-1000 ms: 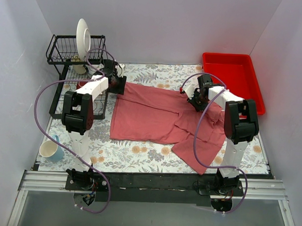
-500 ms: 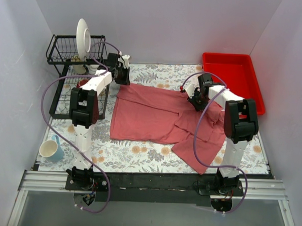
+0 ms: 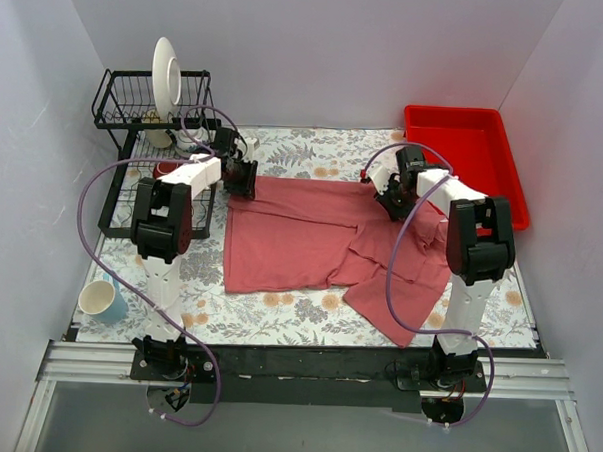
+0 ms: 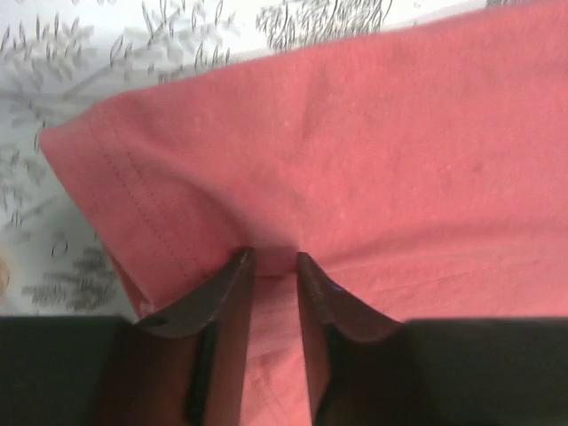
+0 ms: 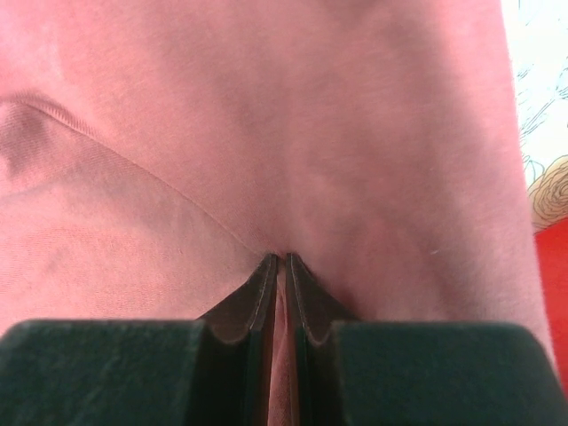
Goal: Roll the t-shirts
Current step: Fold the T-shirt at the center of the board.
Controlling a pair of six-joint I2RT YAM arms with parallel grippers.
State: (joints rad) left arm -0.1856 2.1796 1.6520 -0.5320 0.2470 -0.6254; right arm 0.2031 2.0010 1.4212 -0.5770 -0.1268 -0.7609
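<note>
The dusty-red t-shirt (image 3: pixel 301 241) lies spread on the floral mat, with a rumpled part reaching the front right. My left gripper (image 3: pixel 241 178) is at the shirt's far left corner. In the left wrist view its jaws (image 4: pixel 271 262) stand slightly apart with the shirt (image 4: pixel 355 160) lying loose beneath them, next to the hemmed edge. My right gripper (image 3: pixel 391 200) is at the shirt's far right edge. In the right wrist view it (image 5: pixel 282 262) is shut tight on a fold of the shirt (image 5: pixel 293 133).
A bright-red plastic tray (image 3: pixel 465 153) sits at the back right. A black dish rack (image 3: pixel 136 114) holding a white plate (image 3: pixel 166 75) stands at the back left. A cup (image 3: pixel 100 299) sits at the front left, on the floral mat (image 3: pixel 278 310).
My left gripper swung toward the back of the table, then came back onto the shirt's far left corner. The shirt's far edge has shifted slightly. My right gripper has barely moved.
</note>
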